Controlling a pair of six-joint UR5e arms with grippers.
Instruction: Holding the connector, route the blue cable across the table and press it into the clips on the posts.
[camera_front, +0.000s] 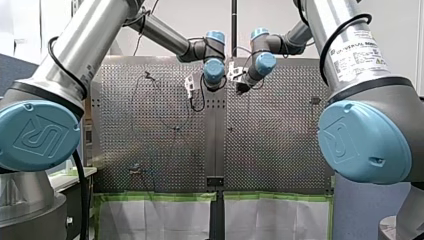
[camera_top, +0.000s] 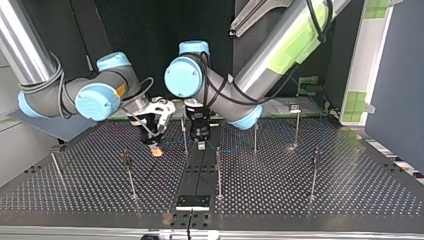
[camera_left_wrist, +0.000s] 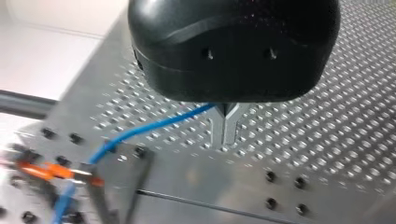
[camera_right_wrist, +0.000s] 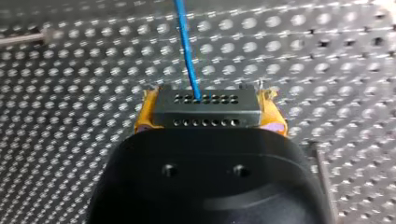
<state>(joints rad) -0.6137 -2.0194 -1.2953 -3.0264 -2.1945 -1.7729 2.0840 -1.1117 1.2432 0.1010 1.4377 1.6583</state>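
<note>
In the right wrist view my right gripper (camera_right_wrist: 209, 119) is shut on a dark grey connector (camera_right_wrist: 205, 106) with two rows of small holes, held between its yellow pads (camera_right_wrist: 145, 122). The blue cable (camera_right_wrist: 186, 46) leaves the connector and runs ahead over the perforated table. In the left wrist view my left gripper (camera_left_wrist: 227, 142), black with metal fingers, is shut on the blue cable (camera_left_wrist: 154, 126) just above the table. The cable trails off sideways toward orange pads. In the top view both grippers hang low near the table's far middle, my left gripper (camera_top: 200, 144) beside my right gripper (camera_top: 156, 149).
Several thin upright posts stand across the perforated table (camera_top: 350, 190), among them a post (camera_top: 218, 172) in the near middle, a post (camera_top: 130, 175) to its left and a post (camera_top: 314, 172) to its right. A dark centre strip (camera_top: 197, 170) runs toward the near edge.
</note>
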